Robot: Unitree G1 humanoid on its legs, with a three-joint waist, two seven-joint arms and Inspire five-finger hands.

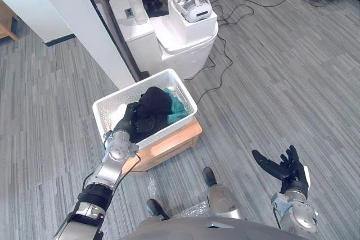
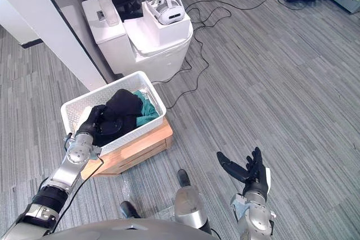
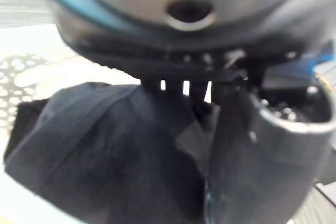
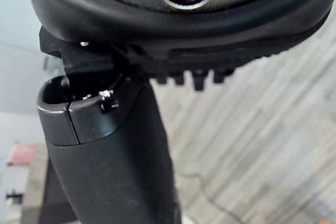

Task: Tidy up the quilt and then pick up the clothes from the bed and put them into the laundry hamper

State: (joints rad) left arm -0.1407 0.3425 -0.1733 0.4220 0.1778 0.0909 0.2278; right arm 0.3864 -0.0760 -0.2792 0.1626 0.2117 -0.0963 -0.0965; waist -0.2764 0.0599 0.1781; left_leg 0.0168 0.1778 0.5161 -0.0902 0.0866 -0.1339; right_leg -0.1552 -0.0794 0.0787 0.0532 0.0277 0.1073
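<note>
Grey plank floor; the hamper (image 1: pixel 109 108) at centre left is filled with dark clothes (image 1: pixel 154 104). The left hand (image 1: pixel 125 122) is laid on them, and it cannot be told whether its fingers are clamped. The right hand (image 1: pixel 292 173), lower right, is held with fingers spread. Letting go is judged still to be done.

Clothes (image 1: pixel 153 107) in hamper (image 1: pixel 133 87); hamper on crate (image 1: pixel 169 141); cabinet (image 1: pixel 180 51) behind.

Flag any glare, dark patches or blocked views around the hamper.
Left eye view: even light, no glare on the white laundry hamper; the left hand barely stands out against the black garment. Left wrist view: the hand's bulk covers much, the garment past it. Right wrist view: the thumb of the right hand hides much of the floor.
</note>
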